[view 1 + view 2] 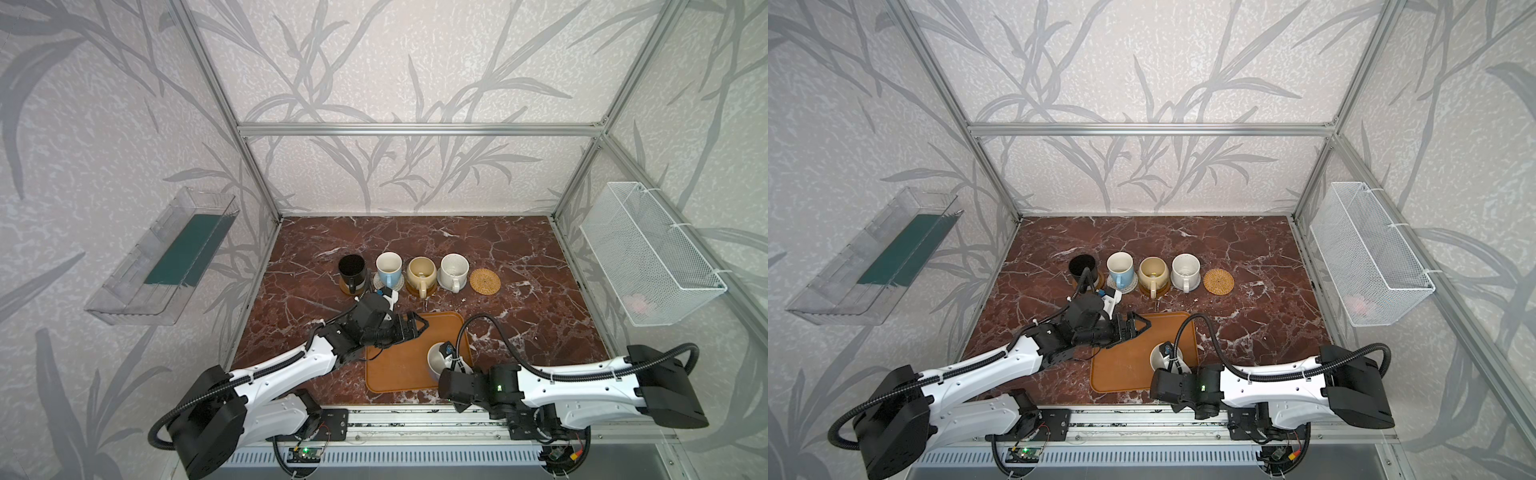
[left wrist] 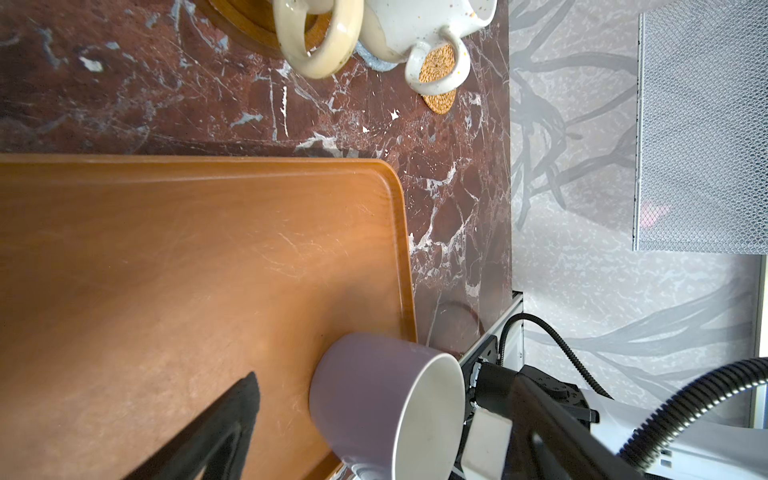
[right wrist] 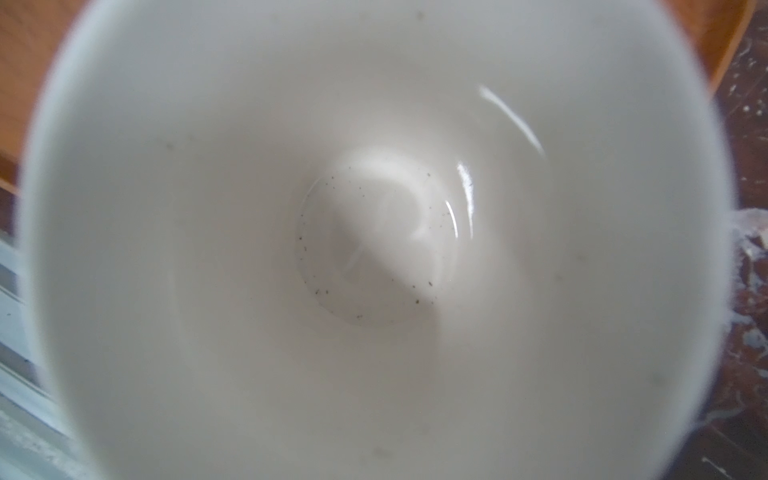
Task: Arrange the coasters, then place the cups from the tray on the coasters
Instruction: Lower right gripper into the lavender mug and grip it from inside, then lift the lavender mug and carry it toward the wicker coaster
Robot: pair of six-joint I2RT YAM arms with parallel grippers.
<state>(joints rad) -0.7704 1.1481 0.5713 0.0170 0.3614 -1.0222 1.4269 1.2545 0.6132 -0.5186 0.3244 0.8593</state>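
Nearby, left pincer (image 1: 422,325) over tray (image 1: 395,374), near lavender cup (image 1: 435,360)

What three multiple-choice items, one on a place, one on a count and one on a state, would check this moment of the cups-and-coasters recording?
1. Where is the lavender cup?
A. in the wire basket
B. on the tray
C. on a coaster

2. How many cups stand on coasters?
A. two
B. three
C. four

3. How is the left hand?
A. open and empty
B. shut on a cup handle
C. shut on a coaster

Answers:
1 B: its base rests on the orange-brown surface near the tray's corner.
2 C: the black cup, light blue cup, cream-yellow cup and speckled white cup each sit on one, while the tan rattan coaster is bare.
3 A: in both top views its jaws stand apart over the tray with nothing between them.
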